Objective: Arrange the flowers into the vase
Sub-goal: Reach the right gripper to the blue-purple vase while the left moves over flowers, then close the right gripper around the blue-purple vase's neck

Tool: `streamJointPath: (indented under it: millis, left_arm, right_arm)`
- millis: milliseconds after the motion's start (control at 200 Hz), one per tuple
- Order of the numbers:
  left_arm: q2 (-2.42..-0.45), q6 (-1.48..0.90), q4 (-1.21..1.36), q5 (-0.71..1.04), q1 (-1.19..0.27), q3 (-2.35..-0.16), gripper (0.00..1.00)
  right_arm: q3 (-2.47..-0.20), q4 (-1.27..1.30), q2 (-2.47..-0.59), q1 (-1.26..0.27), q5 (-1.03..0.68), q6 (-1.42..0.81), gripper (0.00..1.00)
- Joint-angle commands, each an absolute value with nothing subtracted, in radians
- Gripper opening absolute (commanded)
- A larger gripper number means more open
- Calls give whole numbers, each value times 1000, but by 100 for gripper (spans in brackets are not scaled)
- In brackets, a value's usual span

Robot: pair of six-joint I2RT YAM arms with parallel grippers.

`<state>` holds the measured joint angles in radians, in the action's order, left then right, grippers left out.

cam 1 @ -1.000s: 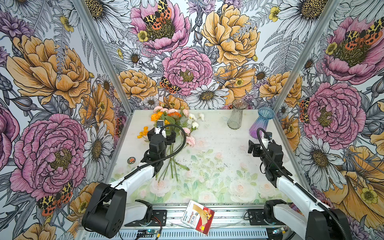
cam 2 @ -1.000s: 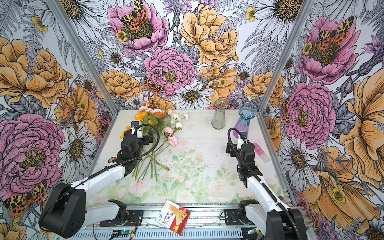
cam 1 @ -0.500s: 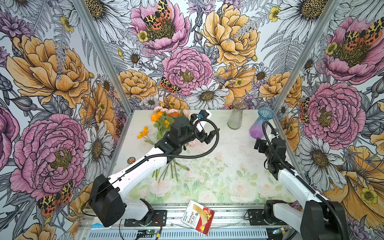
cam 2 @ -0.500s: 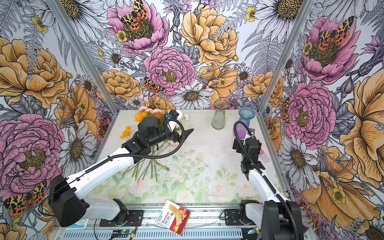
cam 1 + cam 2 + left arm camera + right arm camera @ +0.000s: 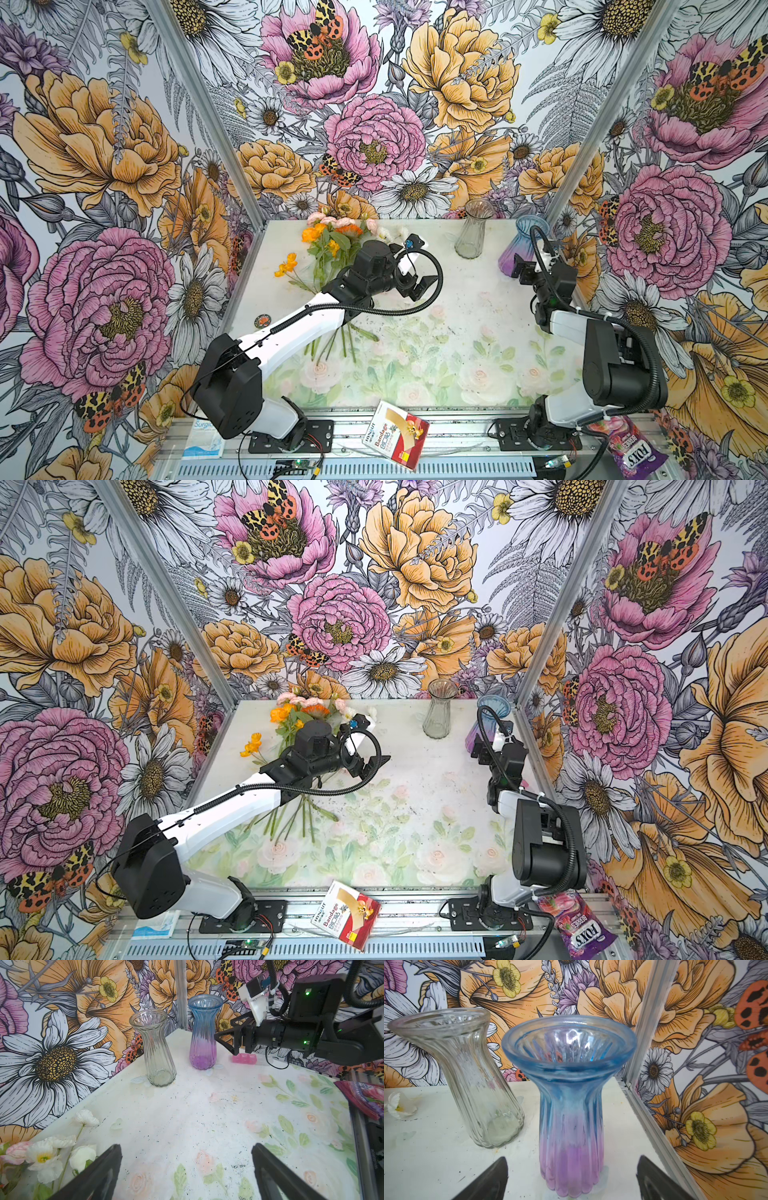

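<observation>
Green-stemmed flowers (image 5: 328, 245) lie behind the wide-open, empty left fingers (image 5: 429, 282); the right fingers (image 5: 488, 1180), equally spread, hold nothing.

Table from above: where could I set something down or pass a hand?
Bare: the near stretch of the table, between the flowers' stem ends and the right arm; also the patch between the flowers and the clear vase, by the left gripper. Crowded: the far right corner, blue-purple vase with right gripper.
</observation>
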<state>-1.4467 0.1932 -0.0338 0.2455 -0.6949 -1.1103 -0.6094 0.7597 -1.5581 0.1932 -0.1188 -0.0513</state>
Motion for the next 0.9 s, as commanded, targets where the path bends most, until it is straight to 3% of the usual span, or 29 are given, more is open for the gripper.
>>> streamJointPath:
  millis: [0, 891]
  left_arm:
    - [-1449, 173, -25, 309, -680, -1115, 99]
    - [-1486, 129, -25, 319, -656, -1124, 99]
  right_arm:
    - [-645, 968, -1608, 193, -162, -60, 97]
    - [-872, 840, -1793, 197, -160, -27, 96]
